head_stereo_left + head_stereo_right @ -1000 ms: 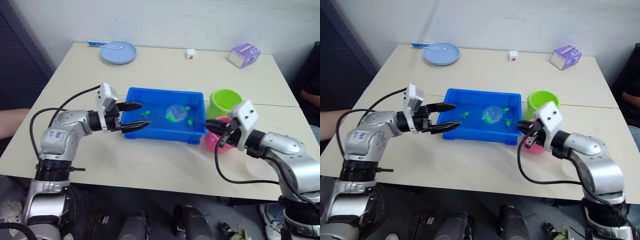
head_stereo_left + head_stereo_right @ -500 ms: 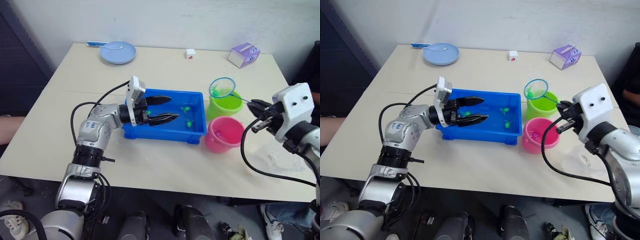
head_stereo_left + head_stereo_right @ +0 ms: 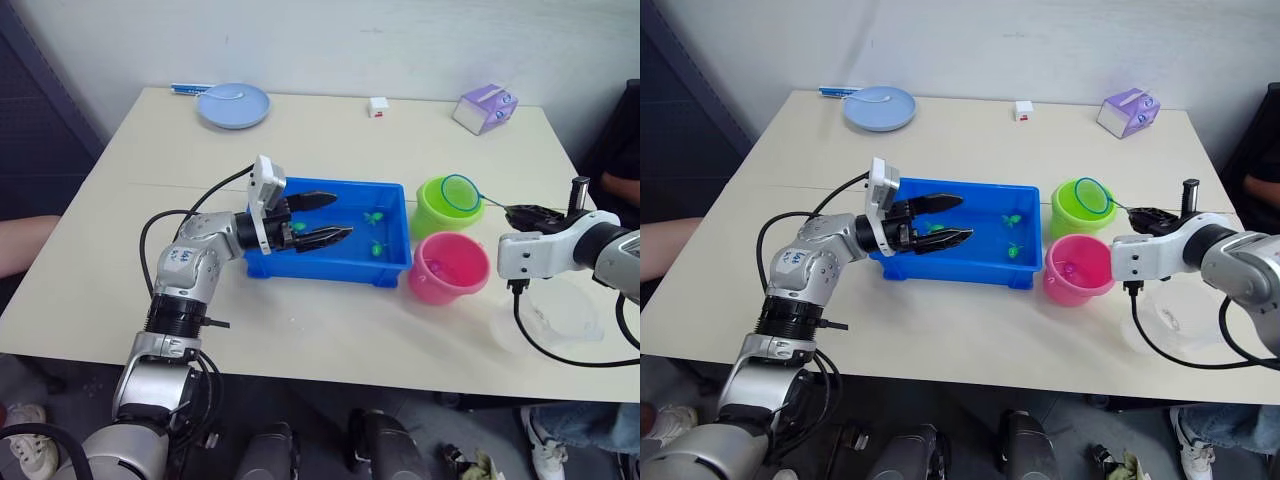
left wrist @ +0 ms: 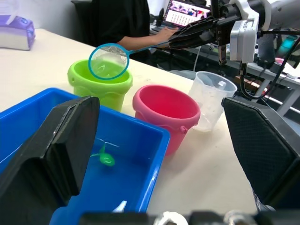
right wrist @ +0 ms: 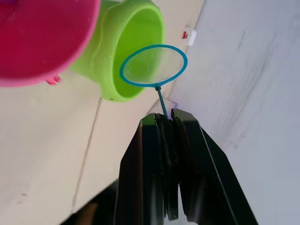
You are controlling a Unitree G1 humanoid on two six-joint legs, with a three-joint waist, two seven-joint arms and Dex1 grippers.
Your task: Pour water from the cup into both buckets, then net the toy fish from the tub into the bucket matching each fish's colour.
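The blue tub holds water and three small green toy fish, one of them nearer the front wall. My left gripper hangs open over the tub's left half. To the right of the tub stand the lime green bucket and, in front of it, the pink bucket. My right gripper is shut on the net's thin handle. The net's blue hoop is tilted over the green bucket, and its mesh looks empty. The clear cup stands near the table's right front.
At the table's far side are a pale-blue plate, a small white cube and a purple box. A person sits past the right edge, by a laptop. An arm shows at the left edge.
The right gripper lifted the net with a green fish out of the tub and over the green bucket, then tipped it; the fish is no longer in the mesh. The left gripper moved over the tub.
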